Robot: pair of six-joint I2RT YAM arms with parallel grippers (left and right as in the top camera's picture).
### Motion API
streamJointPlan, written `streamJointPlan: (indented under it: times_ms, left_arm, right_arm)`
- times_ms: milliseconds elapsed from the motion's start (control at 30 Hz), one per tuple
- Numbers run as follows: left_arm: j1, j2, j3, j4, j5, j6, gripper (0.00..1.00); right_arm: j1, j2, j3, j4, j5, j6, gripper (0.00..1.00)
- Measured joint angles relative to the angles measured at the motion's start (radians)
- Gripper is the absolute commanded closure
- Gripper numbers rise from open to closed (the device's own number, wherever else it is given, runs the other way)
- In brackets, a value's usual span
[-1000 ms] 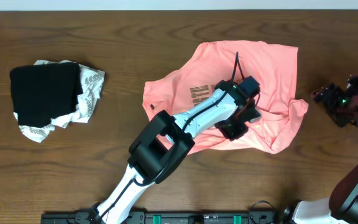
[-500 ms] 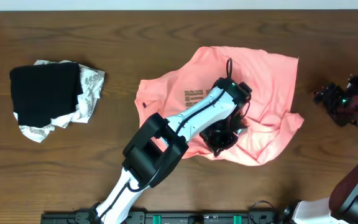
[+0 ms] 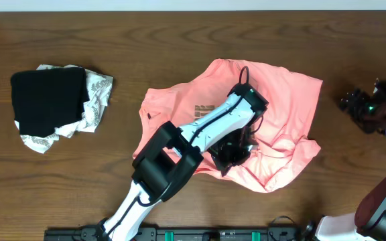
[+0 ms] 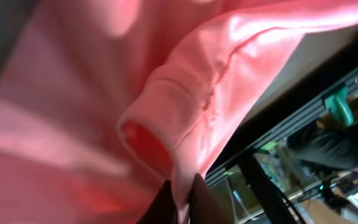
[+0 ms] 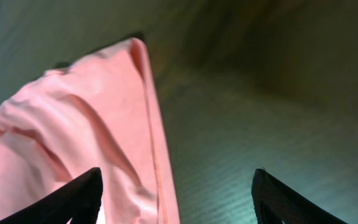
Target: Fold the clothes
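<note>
Shirt (image 3: 290,107) lies crumpled right of table (image 3: 179,40) centre. Left gripper (image 4: 183,198) is pinched on a seamed edge. Right gripper (image 5: 176,177) gapes empty by the shirt's right edge. I'd drag low and slow and flatten fully before any fold.

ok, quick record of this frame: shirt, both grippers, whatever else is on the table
shirt: salmon-pink T-shirt, crumpled mid-table, not folded; lettering partly showing
left gripper: shut on a pinch of the T-shirt's fabric
right gripper: open, empty, off the T-shirt's right edge, not touching it
other: black garment on top of a white patterned cloth, far left
surface: wooden table
</note>
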Motion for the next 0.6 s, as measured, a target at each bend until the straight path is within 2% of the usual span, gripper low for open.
streamJointPlan:
  times_ms: [67,167,367,433,500,533,600]
  left_arm:
    - [0.009,0.000,0.000,-0.014,0.004,-0.021,0.83]
    - [0.024,0.000,0.000,-0.050,0.016,-0.035,0.75]
    - [0.032,0.000,0.000,-0.051,0.032,-0.048,0.75]
    - [0.032,0.000,0.000,-0.011,0.027,-0.054,0.76]
    - [0.040,0.000,0.000,0.046,-0.005,-0.071,0.81]
    - [0.048,0.000,0.000,0.079,-0.030,-0.089,0.88]
    - [0.074,0.000,0.000,0.143,-0.077,-0.119,0.93]
  right_arm:
    - [0.003,0.000,0.000,0.010,-0.018,-0.014,0.26]
    - [0.007,0.000,0.000,0.021,-0.034,-0.025,0.26]
    - [0.011,0.000,0.000,0.026,-0.046,-0.033,0.25]
    - [0.012,0.000,0.000,0.026,-0.048,-0.035,0.27]
    - [0.018,0.000,0.000,0.026,-0.054,-0.037,0.32]
    - [0.024,0.000,0.000,0.026,-0.059,-0.039,0.34]
    - [0.047,0.000,0.000,0.024,-0.062,-0.039,0.45]
